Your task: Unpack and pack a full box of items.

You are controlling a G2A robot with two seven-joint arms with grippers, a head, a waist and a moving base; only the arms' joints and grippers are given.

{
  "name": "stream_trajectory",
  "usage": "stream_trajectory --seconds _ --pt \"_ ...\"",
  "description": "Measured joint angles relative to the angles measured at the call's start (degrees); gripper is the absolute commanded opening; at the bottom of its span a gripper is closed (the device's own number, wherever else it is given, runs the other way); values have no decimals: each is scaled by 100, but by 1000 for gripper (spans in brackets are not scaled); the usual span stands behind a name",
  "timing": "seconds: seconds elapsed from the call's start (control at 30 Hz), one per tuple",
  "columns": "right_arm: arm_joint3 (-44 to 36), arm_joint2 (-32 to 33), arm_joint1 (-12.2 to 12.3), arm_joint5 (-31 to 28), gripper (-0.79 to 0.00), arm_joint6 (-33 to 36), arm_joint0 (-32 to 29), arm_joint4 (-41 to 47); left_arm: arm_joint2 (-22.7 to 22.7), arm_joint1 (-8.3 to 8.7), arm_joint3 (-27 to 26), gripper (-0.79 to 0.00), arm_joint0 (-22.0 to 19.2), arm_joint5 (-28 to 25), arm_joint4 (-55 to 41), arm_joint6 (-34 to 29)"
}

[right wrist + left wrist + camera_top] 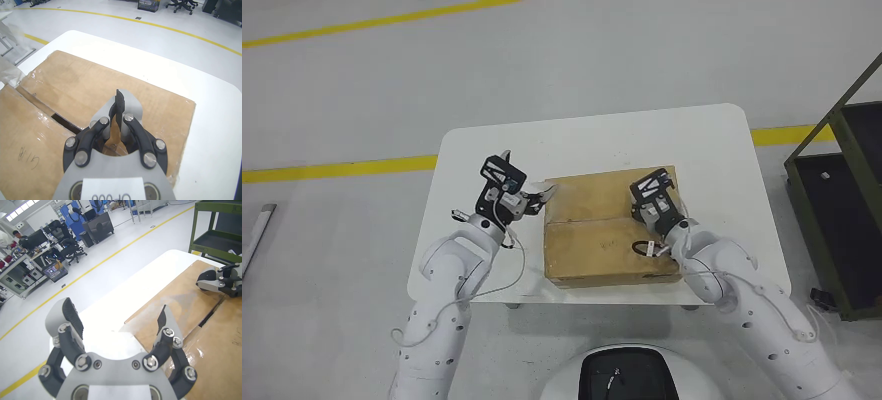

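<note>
Box (607, 228), one, flaps down; left end effector (115, 306) wide apart, right end effector (118, 98) clamped, both empty.

The left gripper (116, 311) was built on a grey metal plate (113, 370). Black linkage bars (162, 351) were fastened to it with round silver screws (83, 362), and its grey fingers (51, 316) were lined with ribbed black pads (72, 317). A plain white label (119, 392) was fixed at the plate's base. The right gripper (118, 102) was made alike, and dark print was carried on its label. The left arm (447, 290) and the right arm (752, 300) were clad in smooth, rounded white shells. Thin white cables (522, 262) were looped beside the left wrist. A white torso (564, 385) was set with a black panel (627, 378).
</note>
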Motion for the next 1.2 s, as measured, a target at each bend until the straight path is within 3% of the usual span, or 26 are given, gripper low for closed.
stream_trajectory --seconds 0.2,0.4,1.13,1.2 --pt "-192 264 11 -210 -785 148 -66 554 -11 4 -64 0 75 -26 -77 19" --pt "-463 639 67 -313 -785 264 -272 735 261 -39 -94 0 -118 -131 -102 13" --pt "-1215 2703 270 -117 -782 501 -1012 1909 2144 -395 -106 0 -1147 -726 268 -14" --pt "-1232 2838 281 -185 -653 625 -1061 2211 2154 -404 -96 0 -1155 -723 272 -23"
